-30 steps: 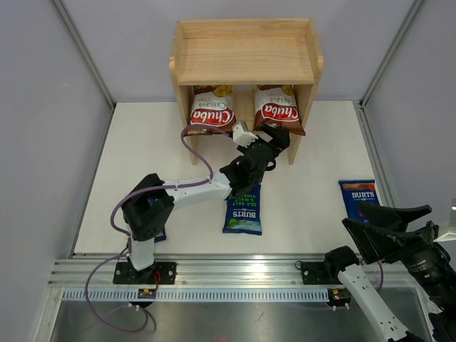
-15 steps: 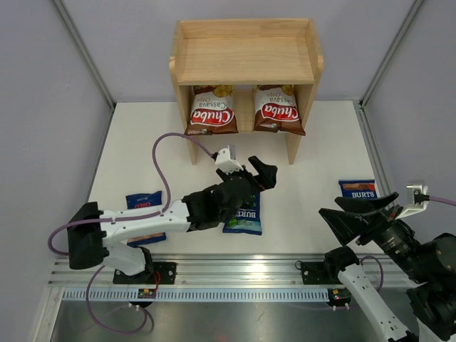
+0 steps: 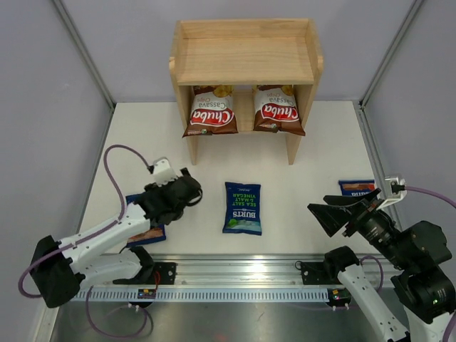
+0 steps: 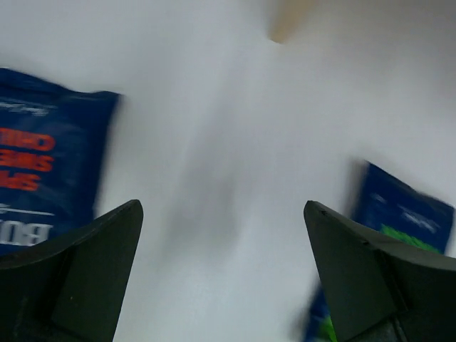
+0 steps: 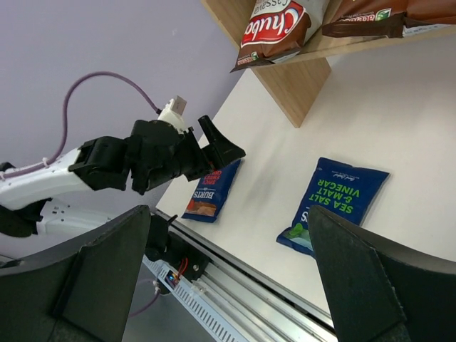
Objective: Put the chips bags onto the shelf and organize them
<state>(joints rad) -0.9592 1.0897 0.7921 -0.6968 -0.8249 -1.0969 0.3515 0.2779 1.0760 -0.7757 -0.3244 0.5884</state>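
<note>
The wooden shelf [image 3: 245, 60] stands at the back. Two Chuba bags [image 3: 211, 112] [image 3: 278, 110] stand on its lower tier; they also show in the right wrist view [image 5: 274, 32] [image 5: 377, 18]. One blue Burts bag [image 3: 242, 207] lies mid-table, also seen from the right wrist [image 5: 335, 203] and the left wrist [image 4: 399, 221]. A second Burts bag [image 3: 147, 226] lies partly under my left arm [image 4: 43, 178] [image 5: 214, 189]. A third [image 3: 356, 187] is partly hidden behind my right gripper. My left gripper [image 3: 194, 194] [image 4: 224, 271] is open and empty, just right of the second bag. My right gripper [image 3: 324, 208] [image 5: 228, 278] is open and empty, raised.
The shelf's top tier [image 3: 246, 35] has a raised rim and holds nothing. The shelf's left leg [image 4: 288, 18] shows ahead of my left gripper. A metal rail [image 3: 235, 269] runs along the near edge. Grey walls enclose the white table [image 3: 306, 157].
My left arm has pulled back from the shelf's front to the near left, above the left Burts bag. My right gripper has swung left and forward, partly covering the right Burts bag.
</note>
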